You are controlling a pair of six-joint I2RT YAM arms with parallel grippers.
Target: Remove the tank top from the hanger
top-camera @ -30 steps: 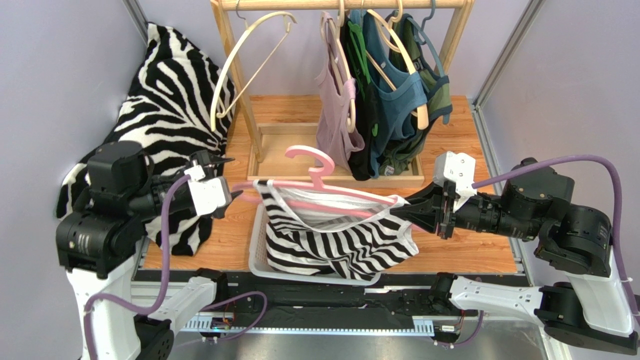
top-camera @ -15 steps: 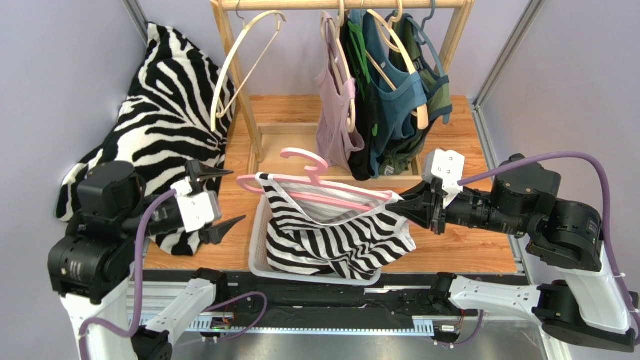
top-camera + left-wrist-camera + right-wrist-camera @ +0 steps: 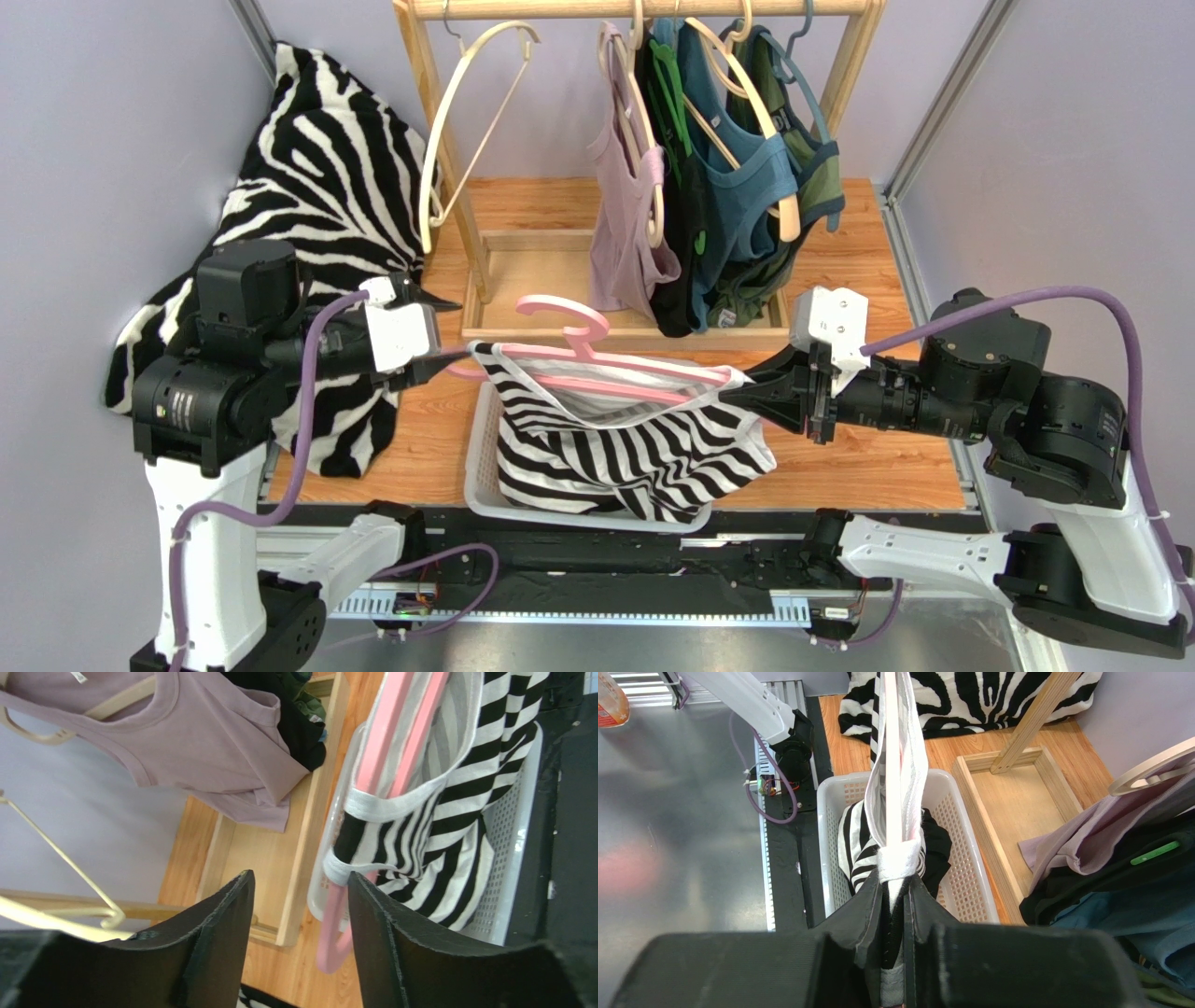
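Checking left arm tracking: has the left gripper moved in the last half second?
Yes. The left gripper moved up and right in the top view, from beside the white basket toward the rack's wooden base.

A black-and-white striped fabric tank top [image 3: 631, 451] with white trim hangs at centre frame. Its straps loop over a pink plastic hanger [image 3: 561, 298] held nearly level, and its hem sags toward lower centre.

One pink hanger [image 3: 389, 721], one striped tank top [image 3: 631, 448], one basket [image 3: 962, 882], one rack [image 3: 575, 7].
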